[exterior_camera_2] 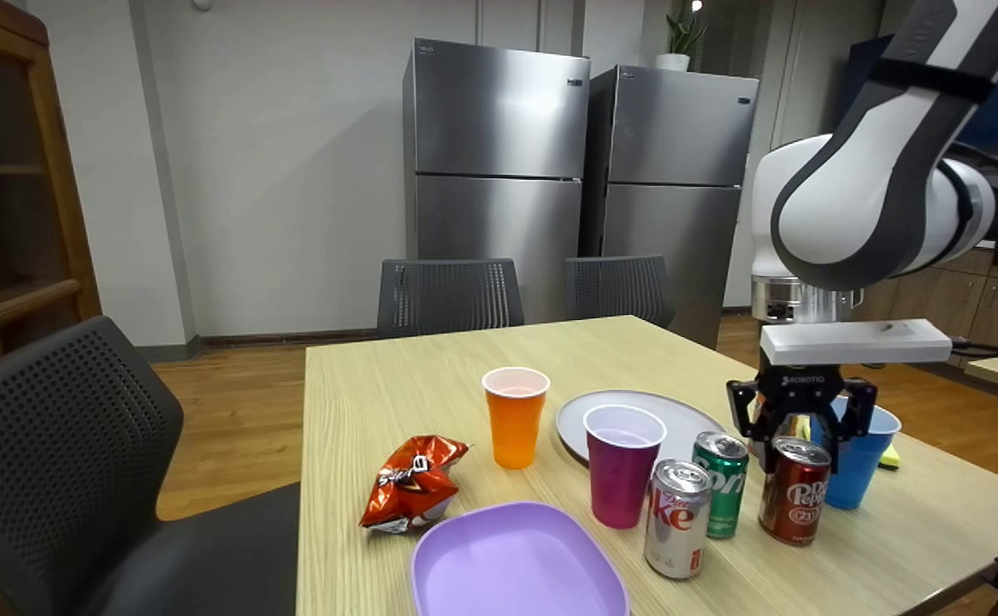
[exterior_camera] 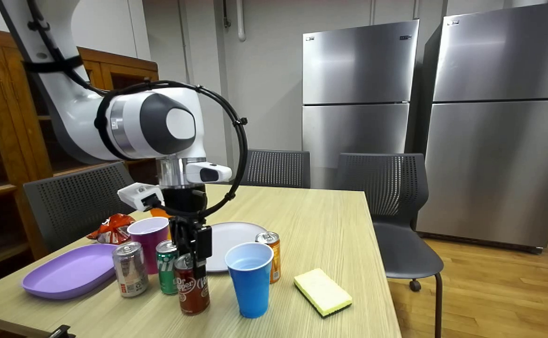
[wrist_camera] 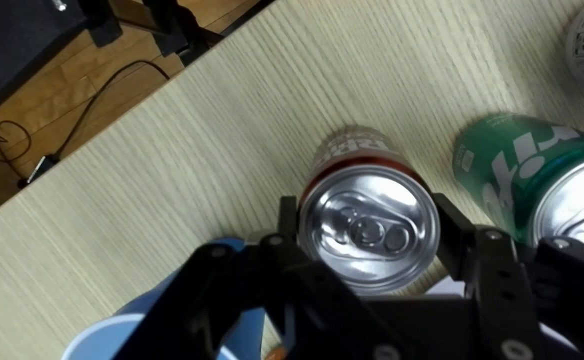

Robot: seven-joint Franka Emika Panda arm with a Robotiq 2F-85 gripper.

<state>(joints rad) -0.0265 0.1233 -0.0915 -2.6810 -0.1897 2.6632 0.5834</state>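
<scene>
Wrist view, centre: claw (wrist_camera: 365, 216) grips upright Dr Pepper can (wrist_camera: 369, 237) between its jaws; Sprite can (wrist_camera: 527, 172) just right.

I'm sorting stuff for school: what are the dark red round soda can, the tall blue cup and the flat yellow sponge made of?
Dark red can: shiny metal, probably aluminium; its silver lid gleams. Blue cup: smooth, probably plastic by its thin pale rim. Yellow sponge: likely foam; its top looks matte, and the dark underside might be a scrubbing pad.
</scene>
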